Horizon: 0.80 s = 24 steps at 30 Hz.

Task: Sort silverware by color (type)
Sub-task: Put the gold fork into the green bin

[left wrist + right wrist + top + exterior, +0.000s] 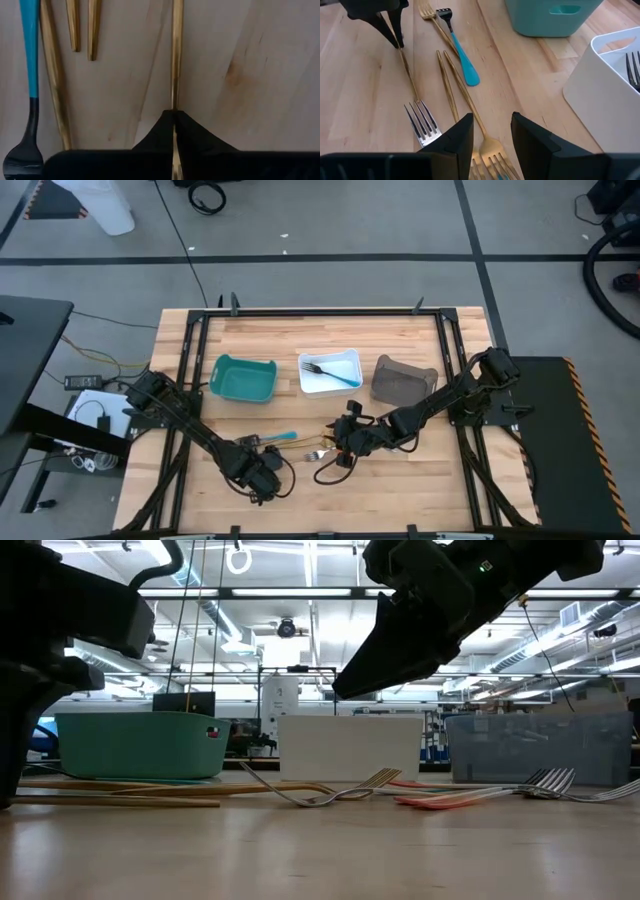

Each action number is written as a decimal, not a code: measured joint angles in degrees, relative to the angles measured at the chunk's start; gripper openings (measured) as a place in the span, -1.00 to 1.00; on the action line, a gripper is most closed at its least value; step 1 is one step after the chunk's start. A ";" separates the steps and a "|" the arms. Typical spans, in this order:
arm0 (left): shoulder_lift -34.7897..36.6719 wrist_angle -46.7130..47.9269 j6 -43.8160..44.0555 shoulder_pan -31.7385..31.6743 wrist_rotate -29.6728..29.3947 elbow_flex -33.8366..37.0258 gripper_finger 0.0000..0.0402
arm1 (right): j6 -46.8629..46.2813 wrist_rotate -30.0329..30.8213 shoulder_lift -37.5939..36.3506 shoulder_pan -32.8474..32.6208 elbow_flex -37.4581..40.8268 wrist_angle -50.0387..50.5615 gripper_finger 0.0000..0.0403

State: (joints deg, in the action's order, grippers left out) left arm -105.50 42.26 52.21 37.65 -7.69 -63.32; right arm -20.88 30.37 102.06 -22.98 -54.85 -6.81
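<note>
Gold forks (pixel 422 117) and a blue-handled fork (pixel 457 47) lie flat on the wood, one black fork (pixel 330 372) in the white bin.

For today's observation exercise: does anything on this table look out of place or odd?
Only one black fork lies in the white bin. The rest, including gold forks and a blue-handled fork, lies scattered on the wooden table. The left claw is shut on a gold handle.

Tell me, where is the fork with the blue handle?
In the high view, the blue-handled fork lies on the table near the front middle, just in front of the teal bin, beside the gold forks and the left claw.
</note>
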 joint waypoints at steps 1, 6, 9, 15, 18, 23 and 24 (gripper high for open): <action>0.01 0.68 0.03 -0.20 0.06 -0.23 -0.94 | -0.16 0.01 0.00 -0.04 0.00 0.00 -0.32; -0.01 5.35 -0.38 -0.60 -0.08 -1.72 -0.94 | -1.22 -0.01 0.00 -0.34 0.00 0.00 -0.32; -0.01 10.10 -0.61 -0.88 -0.14 -3.04 -0.94 | -1.47 -0.46 0.00 -0.42 0.00 0.00 -0.33; 0.06 16.74 -3.76 -0.90 -4.66 -7.04 -0.94 | -2.10 -1.10 0.00 -0.66 0.00 0.00 -0.36; 0.68 20.25 -4.90 -0.94 -8.15 -9.11 -0.94 | -2.76 -1.52 0.00 -0.72 0.00 0.00 -0.36; 3.21 25.00 -5.68 -2.11 -14.06 -9.60 -0.94 | -2.98 -1.49 0.00 -1.13 0.00 0.00 -0.36; 3.74 25.68 -5.69 -2.31 -15.26 -9.54 -0.94 | -2.98 -1.49 0.00 -1.27 0.00 0.00 -0.36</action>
State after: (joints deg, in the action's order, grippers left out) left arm -101.76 67.94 46.52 35.34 -22.96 -72.86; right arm -23.86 28.88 102.06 -24.26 -54.85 -6.81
